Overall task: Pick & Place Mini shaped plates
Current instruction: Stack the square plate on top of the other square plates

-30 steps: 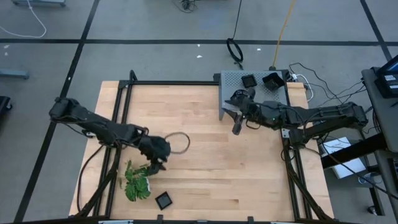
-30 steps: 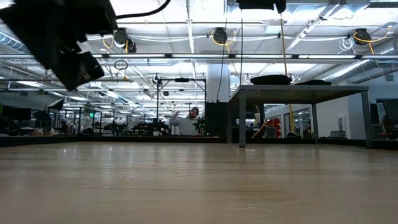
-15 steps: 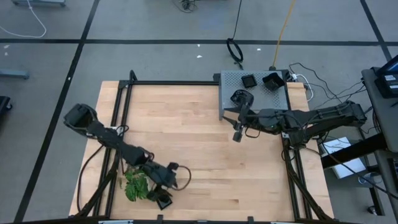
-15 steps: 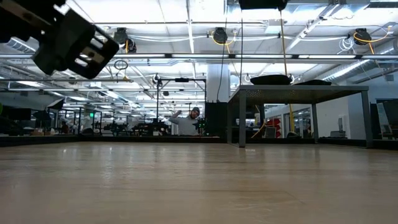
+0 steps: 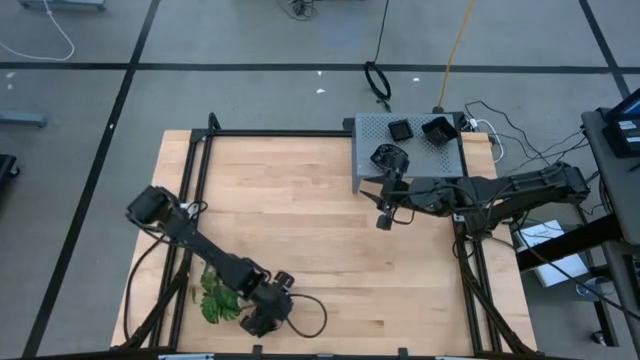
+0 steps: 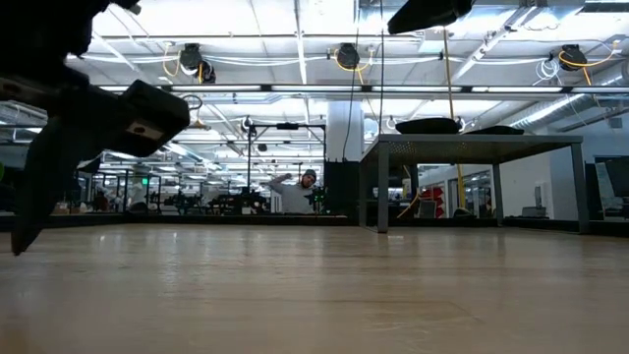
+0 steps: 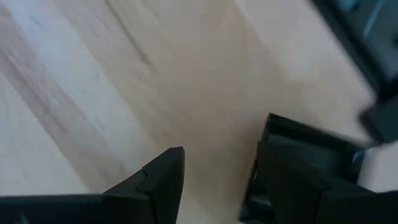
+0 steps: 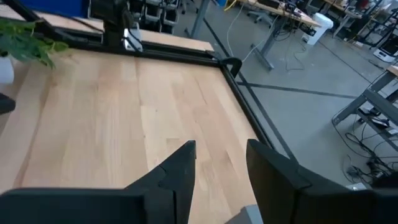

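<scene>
My left gripper (image 5: 263,318) is open and low over the table's near edge, just right of the green plant (image 5: 218,300). It stands over a small black square plate (image 7: 311,138). One finger (image 7: 158,180) is over bare wood outside the plate's rim and the other (image 7: 292,183) is over the plate. In the high view the gripper hides that plate. My right gripper (image 5: 384,216) is open and empty, hanging above the table just in front of the grey perforated stand (image 5: 375,128). Three black plates sit on the stand: a round one (image 5: 388,157) and two squarish ones (image 5: 400,130) (image 5: 437,129). My left gripper straddles the square plate's rim (image 7: 264,134) from above, slanting down, with one finger outside it and one over its inside. Whether either finger touches the plate, I cannot tell. The plate lies flat on the table.
A black frame rail (image 5: 280,133) runs along the table's far edge and both sides. The grey stand shows in the low view as a raised platform on legs (image 6: 472,146). Bare wood spans the table's middle (image 5: 320,240). A person stands far off in the room (image 6: 300,192).
My left gripper has swung from the table's middle left toward the near edge and come down past the plant onto the square plate. My right gripper has drawn back a little from the stand toward the near edge, leaving the round plate on the stand.
</scene>
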Controlling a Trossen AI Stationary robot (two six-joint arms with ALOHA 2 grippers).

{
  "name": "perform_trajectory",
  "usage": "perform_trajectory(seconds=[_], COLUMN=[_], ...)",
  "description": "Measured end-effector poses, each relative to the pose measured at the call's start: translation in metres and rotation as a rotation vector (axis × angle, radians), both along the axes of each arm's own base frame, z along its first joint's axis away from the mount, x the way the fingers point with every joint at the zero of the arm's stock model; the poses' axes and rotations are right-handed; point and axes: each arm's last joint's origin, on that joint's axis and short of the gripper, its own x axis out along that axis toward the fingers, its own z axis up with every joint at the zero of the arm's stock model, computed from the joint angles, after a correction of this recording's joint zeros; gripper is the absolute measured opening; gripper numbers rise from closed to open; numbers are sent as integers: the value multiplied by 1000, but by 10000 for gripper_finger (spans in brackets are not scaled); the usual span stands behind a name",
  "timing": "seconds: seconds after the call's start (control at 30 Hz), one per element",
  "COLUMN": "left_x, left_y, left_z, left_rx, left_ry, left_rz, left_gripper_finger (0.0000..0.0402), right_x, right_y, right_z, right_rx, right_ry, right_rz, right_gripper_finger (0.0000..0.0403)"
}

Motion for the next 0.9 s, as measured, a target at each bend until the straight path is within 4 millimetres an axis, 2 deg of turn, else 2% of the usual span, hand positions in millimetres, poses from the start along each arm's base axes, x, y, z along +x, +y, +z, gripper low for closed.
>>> perform_trajectory(seconds=[0.23, 0.5, 0.67, 0.9], left_x=[-2, -3, -10, -16], left_y=[1, -1, -10, -19], left_z=[9, 10, 10, 10], left_rx=[89, 48, 11, 113], left_ry=[67, 102, 134, 58], left_rz=[-80, -53, -64, -78], left_gripper_finger=[204, 204, 204, 204], right_x=[-1, -1, -1, -1], right_y=[0, 0, 0, 0], right_z=[-3, -3, -3, -3], right_rx=[-4, -4, 2, 2], right_ry=[31, 29, 27, 27], right_rz=[1, 1, -2, -2], right_gripper_finger=[130, 130, 130, 130])
